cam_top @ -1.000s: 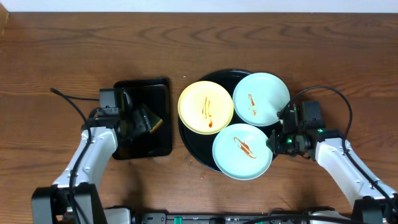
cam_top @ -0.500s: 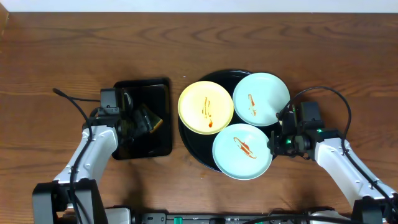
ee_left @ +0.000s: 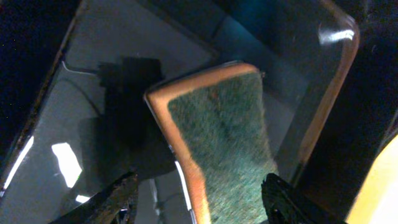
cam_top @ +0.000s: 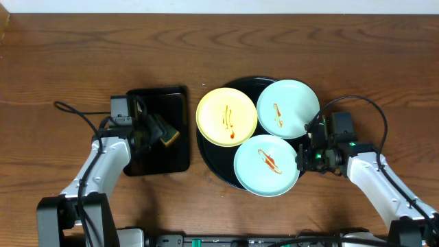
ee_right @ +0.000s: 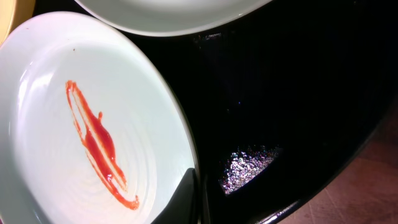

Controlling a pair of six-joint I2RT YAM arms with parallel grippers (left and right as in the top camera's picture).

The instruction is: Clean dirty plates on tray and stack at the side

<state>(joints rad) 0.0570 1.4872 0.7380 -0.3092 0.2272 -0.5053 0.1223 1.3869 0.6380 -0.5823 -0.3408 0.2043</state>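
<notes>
The round black tray [cam_top: 214, 162] holds three plates. The pale yellow plate [cam_top: 227, 118] is at the left, one mint-blue plate [cam_top: 288, 109] at the back right and another mint-blue plate [cam_top: 267, 166] at the front. All three have reddish sauce streaks. My right gripper [cam_top: 300, 159] pinches the right rim of the front mint-blue plate [ee_right: 74, 124]. One finger [ee_right: 194, 199] lies on the rim and the other is hidden below. My left gripper [cam_top: 159, 130] is open over the rectangular tray. Its fingers [ee_left: 202, 202] straddle a green and orange sponge [ee_left: 224, 137].
The rectangular black tray [cam_top: 159, 159] lies left of the round tray, and the yellow plate overhangs toward it. Bare wooden table [cam_top: 206, 48] lies behind and on both sides. The arm cables loop near each wrist.
My left gripper has shifted slightly over the sponge and its cable has swung. My right gripper stays on the front plate's rim, and the plate has edged a little to the left.
</notes>
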